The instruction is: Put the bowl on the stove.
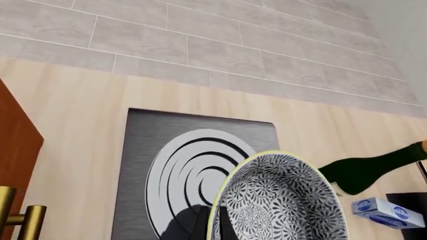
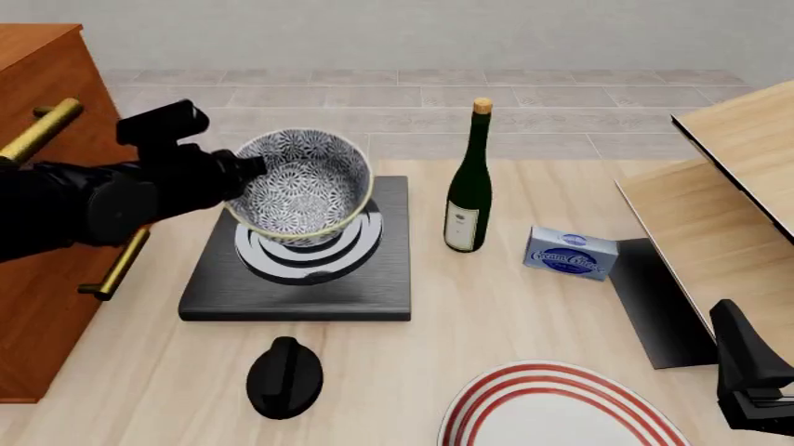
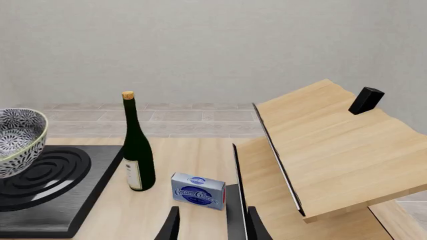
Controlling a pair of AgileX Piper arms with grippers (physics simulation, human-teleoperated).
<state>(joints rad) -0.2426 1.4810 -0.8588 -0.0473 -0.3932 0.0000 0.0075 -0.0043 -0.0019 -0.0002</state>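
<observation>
The left gripper (image 2: 248, 169) has its jaws clamped on the rim of the bowl (image 2: 301, 184), with one finger showing inside the bowl in the left wrist view. The bowl hangs tilted from the jaws, its patterned inside turned toward the front camera, directly over the burner rings of the stove (image 2: 301, 251). The right wrist view shows the bowl (image 3: 19, 140) clear of the rings (image 3: 40, 175), with a gap under its base, so it is lifted and carried but not yet set down.

What remains, as I judge it, is the last part: level the bowl, lower it onto the rings, then let go of the rim and draw the jaws back. The pickup and the carry look done.

The right gripper (image 3: 212, 225) waits well apart from the bowl, near the tabletop's right side, jaws parted and holding nothing. A bottle (image 2: 468, 186) stands just beyond the stove's far-right edge, away from the left jaws.
</observation>
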